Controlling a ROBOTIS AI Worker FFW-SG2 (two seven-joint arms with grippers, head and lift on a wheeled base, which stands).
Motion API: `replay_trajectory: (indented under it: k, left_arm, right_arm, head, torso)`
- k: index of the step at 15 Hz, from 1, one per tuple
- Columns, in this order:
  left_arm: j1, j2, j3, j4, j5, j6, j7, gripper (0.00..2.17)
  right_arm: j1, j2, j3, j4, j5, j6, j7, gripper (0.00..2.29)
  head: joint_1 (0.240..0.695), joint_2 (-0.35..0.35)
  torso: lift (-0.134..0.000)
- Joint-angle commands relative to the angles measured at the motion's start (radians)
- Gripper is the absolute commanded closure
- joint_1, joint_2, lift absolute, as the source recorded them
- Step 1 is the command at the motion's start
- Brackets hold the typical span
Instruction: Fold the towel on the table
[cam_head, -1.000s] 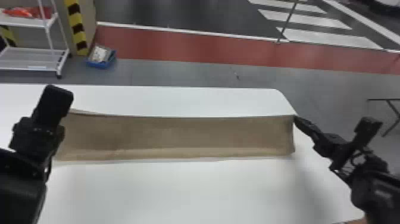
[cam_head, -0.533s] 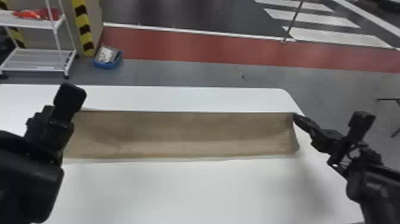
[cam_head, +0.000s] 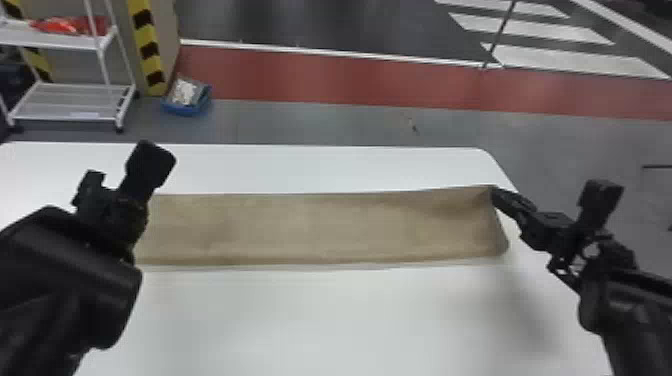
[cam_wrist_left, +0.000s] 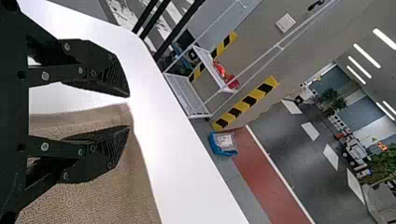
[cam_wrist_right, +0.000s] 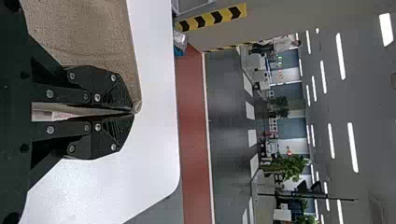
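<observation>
A long brown towel (cam_head: 320, 227) lies in a narrow strip across the white table (cam_head: 320, 320). At its left end is my left gripper (cam_head: 120, 215), its fingertips hidden there by the arm. In the left wrist view the left gripper (cam_wrist_left: 128, 111) is open, with a corner of the towel (cam_wrist_left: 93, 196) between its parted fingers. My right gripper (cam_head: 494, 192) is at the towel's far right corner. The right wrist view has the right gripper (cam_wrist_right: 134, 112) shut on that corner of the towel (cam_wrist_right: 88, 32), a small bit sticking out past the tips.
The table's rounded far right corner is close beyond the right gripper. Past the far edge, on the floor, stand a white shelf cart (cam_head: 75, 102) and a blue box (cam_head: 187, 102) of items.
My left arm has moved rightward over the towel's left end. The right gripper keeps its hold on the corner, where the towel now rises slightly and creases.
</observation>
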Motion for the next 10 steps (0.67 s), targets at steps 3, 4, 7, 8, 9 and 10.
replay_trajectory:
  k: [3, 4, 7, 8, 9, 10]
  left_arm:
    - [0.022, 0.003, 0.003, -0.006, -0.068, -0.007, 0.037, 0.05]
    - [0.039, 0.006, 0.016, -0.026, -0.072, -0.007, 0.040, 0.05]
    - [0.092, 0.009, 0.098, -0.074, -0.031, -0.016, 0.036, 0.07]
    - [0.103, 0.010, 0.133, -0.075, 0.027, -0.025, 0.024, 0.07]
    - [0.111, 0.013, 0.162, -0.077, 0.104, -0.056, 0.016, 0.07]
    - [0.124, 0.016, 0.200, -0.091, 0.178, -0.071, 0.011, 0.07]
  right_arm:
    - [0.006, 0.001, 0.001, 0.003, 0.009, -0.020, -0.038, 0.03]
    - [0.014, 0.001, -0.006, -0.002, 0.003, -0.033, -0.040, 0.02]
    - [0.056, -0.002, -0.039, -0.025, -0.026, -0.057, -0.049, 0.03]
    - [0.073, -0.010, -0.041, -0.037, -0.042, -0.051, -0.048, 0.03]
    - [0.093, -0.016, -0.056, -0.052, -0.056, -0.039, -0.038, 0.05]
    - [0.110, -0.018, -0.067, -0.068, -0.071, -0.029, -0.029, 0.05]
  head:
    - [0.695, -0.193]
    - [0.695, -0.191]
    - [0.695, -0.187]
    - [0.695, -0.187]
    - [0.695, -0.185]
    - [0.695, -0.183]
  torso:
    - [-0.128]
    - [-0.128]
    - [-0.128]
    - [-0.128]
    - [-0.128]
    - [-0.128]
